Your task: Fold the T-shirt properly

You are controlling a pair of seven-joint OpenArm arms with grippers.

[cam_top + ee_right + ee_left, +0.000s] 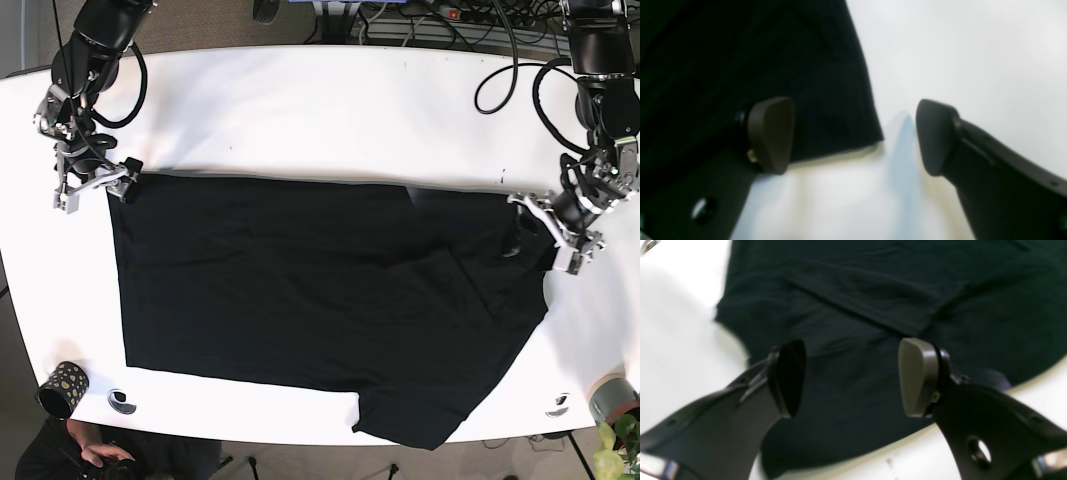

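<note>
Across the white table you have the black T-shirt spread mostly flat, filling the middle of the surface from near the base view's left edge to its right. Its left side lies as a clean rectangle with straight edges, while the right side is bunched, with a fold ridge running diagonally and a flap of cloth hanging down toward the near edge of the table.

Your left gripper sits at the shirt's right edge in the base view. From the left wrist camera you see its jaws spread wide with only dark fabric beneath and between them; nothing is pinched, and the view is blurred. Your right gripper is at the shirt's far left corner. Its jaws are also wide apart: in the right wrist view one finger is over the cloth and the other finger over bare table, with the shirt's corner lying between them.

Smaller things sit near the table's front edge: a dark spotted cup at the left, a small round object beside it, and a grey roll at the right.
</note>
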